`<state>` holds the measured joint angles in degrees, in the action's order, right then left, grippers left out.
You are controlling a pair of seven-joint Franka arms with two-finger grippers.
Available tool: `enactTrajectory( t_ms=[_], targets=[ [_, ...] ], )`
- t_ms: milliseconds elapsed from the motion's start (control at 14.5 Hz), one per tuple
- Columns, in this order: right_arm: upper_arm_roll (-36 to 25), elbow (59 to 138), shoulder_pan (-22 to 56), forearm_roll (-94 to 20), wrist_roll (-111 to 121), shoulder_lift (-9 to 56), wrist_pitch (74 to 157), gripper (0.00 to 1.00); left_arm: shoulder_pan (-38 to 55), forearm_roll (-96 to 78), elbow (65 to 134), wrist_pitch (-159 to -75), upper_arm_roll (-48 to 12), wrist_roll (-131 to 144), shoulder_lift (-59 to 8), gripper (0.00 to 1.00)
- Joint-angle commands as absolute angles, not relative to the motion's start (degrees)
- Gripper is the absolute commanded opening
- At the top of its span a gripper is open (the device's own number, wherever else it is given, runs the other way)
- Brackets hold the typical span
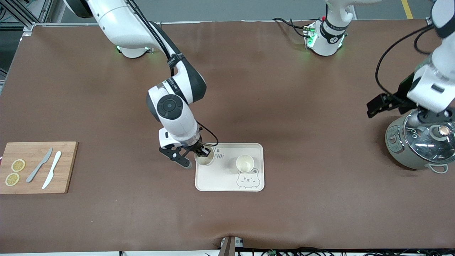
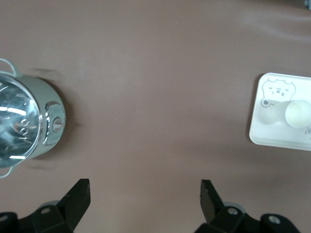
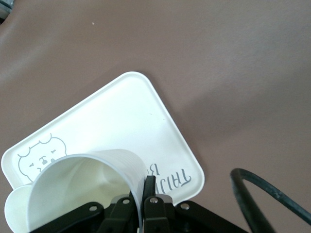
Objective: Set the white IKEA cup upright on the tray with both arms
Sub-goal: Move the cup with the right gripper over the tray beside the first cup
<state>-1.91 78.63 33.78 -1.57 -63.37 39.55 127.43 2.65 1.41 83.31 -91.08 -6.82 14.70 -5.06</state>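
Observation:
The cream tray [image 1: 220, 179] with a bear face and grey lettering lies on the brown table mat. My right gripper [image 1: 202, 152] is shut on the rim of a white cup [image 1: 205, 158], upright over the tray's corner nearest the right arm's base. In the right wrist view the cup [image 3: 73, 187] fills the foreground, its wall pinched between the fingers [image 3: 150, 187], with the tray [image 3: 126, 116] below. A second white cup [image 1: 244, 163] stands upright on the tray by the bear face. My left gripper [image 2: 145, 194] is open and empty, up over the pot's end of the table.
A steel pot with a glass lid [image 1: 419, 144] stands at the left arm's end of the table, also in the left wrist view [image 2: 26, 121]. A wooden cutting board [image 1: 37, 167] with two knives and lemon slices lies at the right arm's end.

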Motion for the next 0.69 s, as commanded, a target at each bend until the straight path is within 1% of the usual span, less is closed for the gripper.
enactTrajectory(
  t_ms=[0, 207, 276, 415, 484, 622],
  targets=[
    [-2.5, 77.9, 34.2, -0.1, -66.6, 41.0, 129.8, 0.00, 1.8, 0.4, 85.7, -89.2, -7.1, 9.8, -1.1, 1.00],
    [-2.5, 78.0, 36.0, 0.0, -68.6, 43.7, 133.1, 0.00, 1.7, 0.4, 86.6, -89.1, -6.2, 2.5, -0.5, 1.00],
    [-2.5, 78.0, 36.4, 0.0, -69.8, 44.2, 134.9, 0.00, 1.5, 0.4, 87.8, -90.8, -6.2, 2.1, -0.4, 1.00],
    [-2.6, 78.1, 36.5, 0.1, -70.4, 44.9, 135.5, 0.00, 1.5, 0.4, 91.2, -94.8, -6.2, 2.1, 0.5, 1.00],
    [-2.6, 78.2, 36.6, 0.1, -70.5, 45.0, 135.6, 0.00, 1.3, 0.4, 91.9, -95.4, -6.1, 1.8, 0.7, 1.00],
    [-2.7, 78.2, 36.8, 0.1, -70.5, 45.6, 135.7, 0.00, 1.5, 0.4, 92.1, -95.3, -3.4, -2.1, 1.3, 1.00]
  ],
)
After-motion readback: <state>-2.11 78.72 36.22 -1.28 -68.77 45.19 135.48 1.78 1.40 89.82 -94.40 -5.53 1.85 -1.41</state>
